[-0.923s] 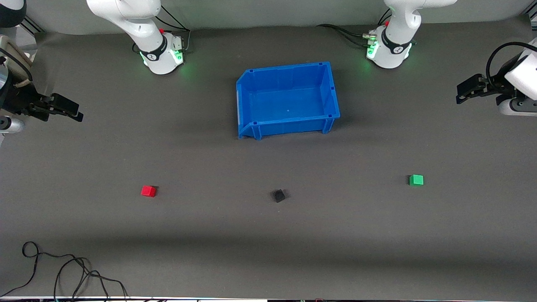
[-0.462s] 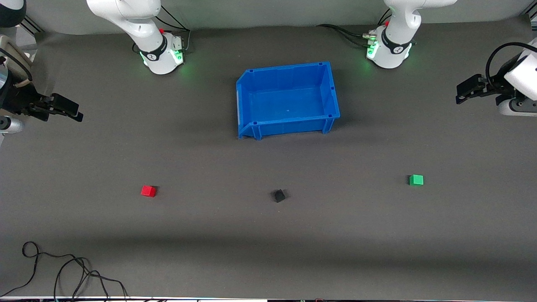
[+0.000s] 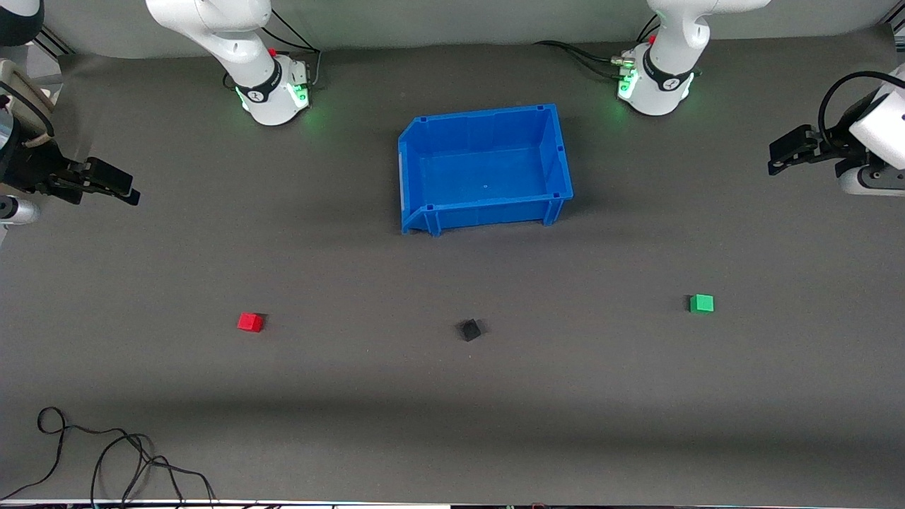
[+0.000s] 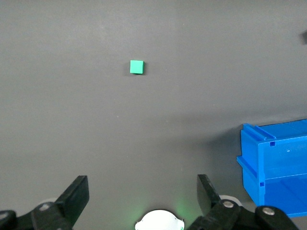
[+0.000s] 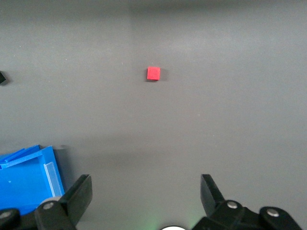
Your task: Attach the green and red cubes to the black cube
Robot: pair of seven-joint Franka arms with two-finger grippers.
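The black cube (image 3: pixel 470 329) lies on the grey mat, nearer the front camera than the blue bin. The red cube (image 3: pixel 249 322) lies toward the right arm's end, the green cube (image 3: pixel 701 303) toward the left arm's end. The green cube also shows in the left wrist view (image 4: pixel 136 67), the red cube in the right wrist view (image 5: pixel 153 73). My left gripper (image 3: pixel 781 157) hangs open and empty high at its end of the table; its open jaws show in its wrist view (image 4: pixel 142 191). My right gripper (image 3: pixel 120 187) hangs open and empty at its end (image 5: pixel 146 191).
An empty blue bin (image 3: pixel 558 152) stands mid-table between the arm bases; its corner shows in both wrist views (image 4: pixel 276 163) (image 5: pixel 29 175). A loose black cable (image 3: pixel 106 459) lies near the front edge at the right arm's end.
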